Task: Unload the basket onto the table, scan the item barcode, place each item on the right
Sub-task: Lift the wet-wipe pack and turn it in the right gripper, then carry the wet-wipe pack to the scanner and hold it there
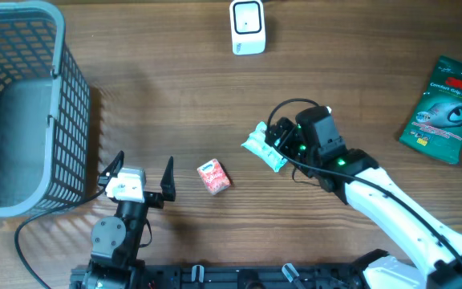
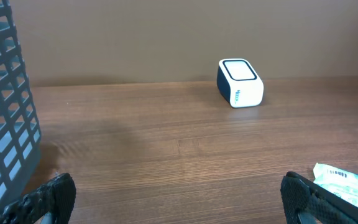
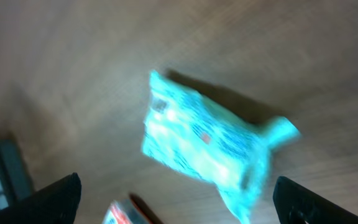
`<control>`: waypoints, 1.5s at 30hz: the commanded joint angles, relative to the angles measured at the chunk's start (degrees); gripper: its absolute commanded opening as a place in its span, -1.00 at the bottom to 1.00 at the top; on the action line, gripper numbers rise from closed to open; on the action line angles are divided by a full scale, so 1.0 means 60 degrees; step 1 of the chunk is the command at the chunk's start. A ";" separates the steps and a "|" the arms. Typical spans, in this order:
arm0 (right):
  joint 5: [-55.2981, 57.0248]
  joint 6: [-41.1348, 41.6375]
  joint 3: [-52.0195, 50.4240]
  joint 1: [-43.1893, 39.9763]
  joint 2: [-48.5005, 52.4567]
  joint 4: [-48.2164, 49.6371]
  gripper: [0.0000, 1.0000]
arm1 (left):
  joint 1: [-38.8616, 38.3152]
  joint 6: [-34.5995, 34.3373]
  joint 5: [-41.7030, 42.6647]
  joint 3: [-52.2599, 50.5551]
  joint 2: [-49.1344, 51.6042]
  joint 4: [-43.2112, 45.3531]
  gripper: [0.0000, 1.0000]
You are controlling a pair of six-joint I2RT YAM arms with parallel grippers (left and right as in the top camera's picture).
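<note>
The step in hand is judged to be the pick: no item is held and nothing is presented to the barcode scanner [image 1: 248, 26], which stands at the top centre of the overhead view. The right gripper [image 3: 179, 199] hovers just right of centre over a teal-and-white packet [image 1: 263, 148] lying flat on the wooden table [image 1: 359, 72]. Its fingers are spread wide with nothing between them, and its wrist view is blurred. The left gripper [image 1: 140, 170] sits at lower left beside the grey basket [image 1: 70, 120], fingers also wide and empty. A small red-and-white box [image 1: 213, 177] lies between the two grippers, and a green glove packet [image 1: 446, 108] lies at the far right. For the next move, lower the right gripper until its fingers straddle the teal packet, close on it, then carry it to the scanner. A small barcode is visible at the packet's end, so expect to turn the packet.
</note>
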 commanded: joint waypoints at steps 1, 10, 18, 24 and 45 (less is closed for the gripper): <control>-0.0131 0.0543 -0.0448 0.0022 0.0091 -0.0375 1.00 | -0.0033 -0.0058 -0.0062 -0.0036 -0.0015 0.0025 1.00; 0.0015 0.3574 -0.3585 0.0022 0.0109 0.3446 0.98 | -0.0033 -0.0058 -0.0062 -0.0036 -0.0015 0.0025 1.00; 0.0036 0.3577 -0.3603 0.0022 0.0900 0.4342 0.57 | -0.0033 -0.0058 -0.0062 -0.0036 -0.0015 0.0025 1.00; -0.0474 0.3581 -0.3603 0.0022 0.2127 0.5639 0.11 | -0.0033 -0.0058 -0.0058 -0.0036 -0.0015 0.0025 1.00; -0.7945 -0.5453 -0.3096 -0.0015 -0.5344 0.3268 -0.91 | -0.0033 -0.0058 -0.0058 -0.0036 -0.0015 0.0025 1.00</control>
